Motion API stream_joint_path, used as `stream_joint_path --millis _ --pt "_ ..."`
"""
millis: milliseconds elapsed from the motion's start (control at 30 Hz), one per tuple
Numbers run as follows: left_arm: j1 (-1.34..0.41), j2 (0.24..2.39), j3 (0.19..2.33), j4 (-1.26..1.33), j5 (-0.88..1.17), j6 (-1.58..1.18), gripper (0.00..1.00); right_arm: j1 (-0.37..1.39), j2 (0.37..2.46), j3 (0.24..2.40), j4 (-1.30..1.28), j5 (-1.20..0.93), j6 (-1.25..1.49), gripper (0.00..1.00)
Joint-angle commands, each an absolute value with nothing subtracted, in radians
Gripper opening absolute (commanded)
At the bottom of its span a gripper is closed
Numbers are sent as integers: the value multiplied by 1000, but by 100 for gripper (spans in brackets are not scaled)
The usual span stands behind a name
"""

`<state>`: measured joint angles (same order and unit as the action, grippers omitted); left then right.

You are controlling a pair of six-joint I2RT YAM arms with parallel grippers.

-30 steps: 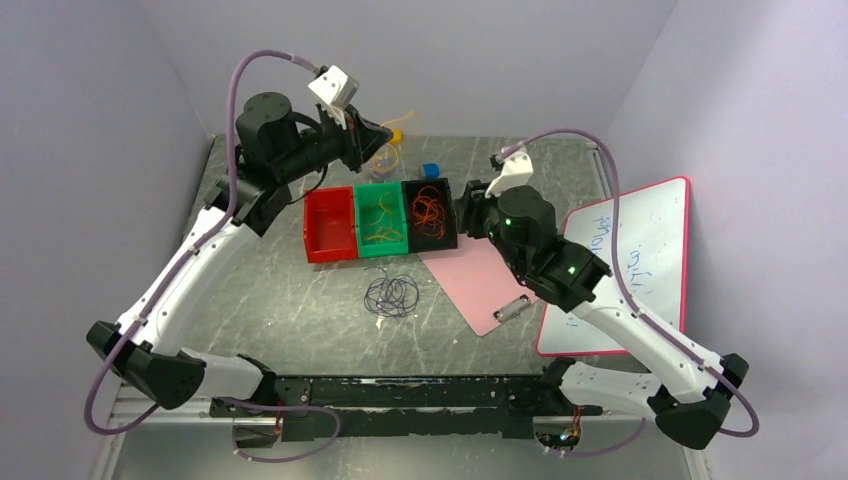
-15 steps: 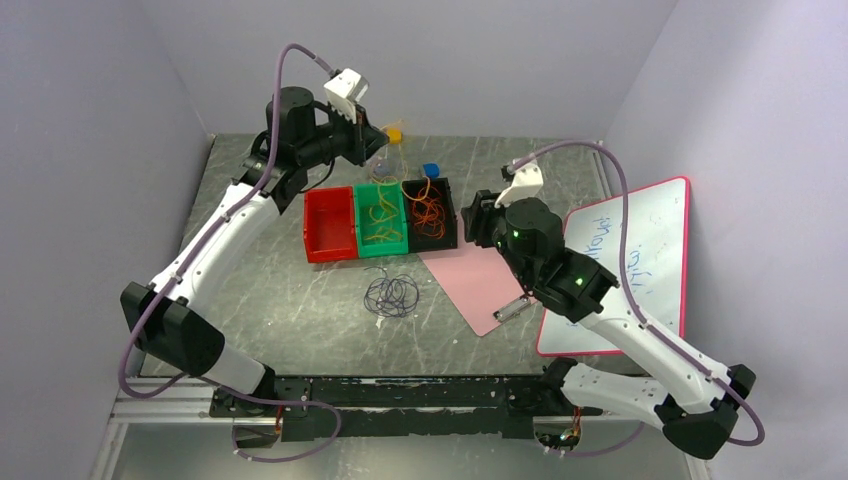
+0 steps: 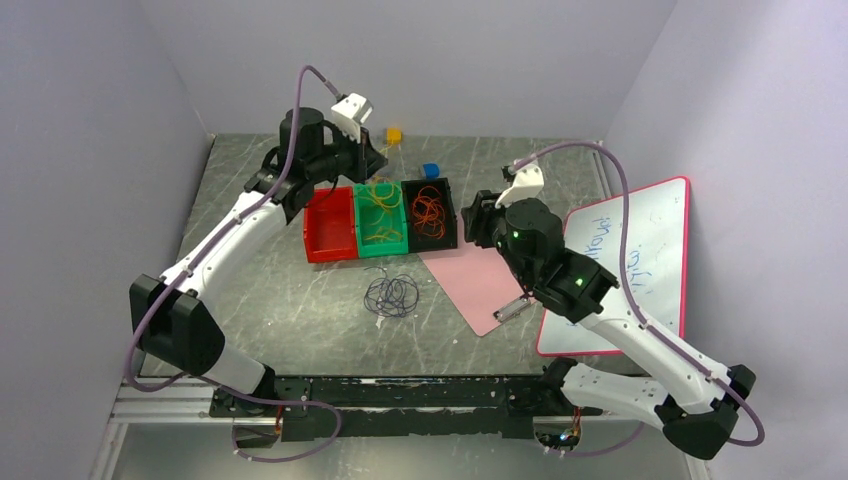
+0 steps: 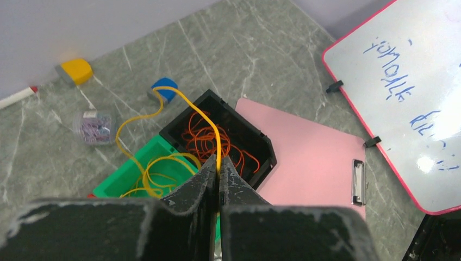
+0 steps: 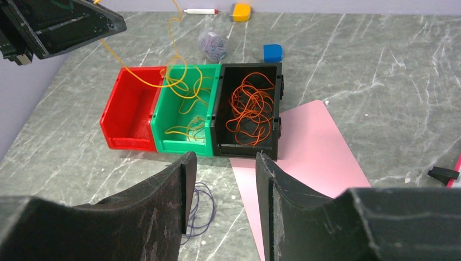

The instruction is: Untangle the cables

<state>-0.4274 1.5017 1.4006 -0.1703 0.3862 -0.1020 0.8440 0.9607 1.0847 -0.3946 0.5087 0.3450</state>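
My left gripper (image 3: 376,163) hovers over the back of the bins, shut on a yellow cable (image 4: 187,106) that hangs as a loop into the green bin (image 3: 381,215), where more yellow cables (image 5: 185,130) lie. Its fingertips (image 4: 219,163) pinch the wire. Orange cables (image 3: 430,210) fill the black bin (image 3: 445,236). Dark purple-blue cables (image 3: 391,294) lie loose on the table in front of the bins. My right gripper (image 3: 468,215) is open and empty beside the black bin's right side; its jaws (image 5: 220,163) stand only partly apart.
A red bin (image 3: 329,222) adjoins the green one on the left. A pink clipboard (image 3: 480,275) and a red-framed whiteboard (image 3: 625,260) lie at right. A blue block (image 3: 431,170), a yellow block (image 3: 394,134) and a box of clips (image 4: 95,126) lie behind the bins.
My left arm has moved down over the bins, lowering the yellow cable into the green bin. My right arm barely moved.
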Motion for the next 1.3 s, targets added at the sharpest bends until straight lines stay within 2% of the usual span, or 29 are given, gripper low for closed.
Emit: stream_joint_path --millis 0,267,667,1267 --pt "-417 1475 1357 -149 355 -114 7 849 968 1065 -381 512 357 48" --pt "-417 1452 1270 -170 352 -132 7 848 985 1052 -363 502 363 48" --pt "-417 1431 1247 -229 173 -126 7 848 1001 1044 -350 481 371 48" --pt "-421 1597 1281 -283 256 -144 7 848 1009 1026 -346 486 374 49"
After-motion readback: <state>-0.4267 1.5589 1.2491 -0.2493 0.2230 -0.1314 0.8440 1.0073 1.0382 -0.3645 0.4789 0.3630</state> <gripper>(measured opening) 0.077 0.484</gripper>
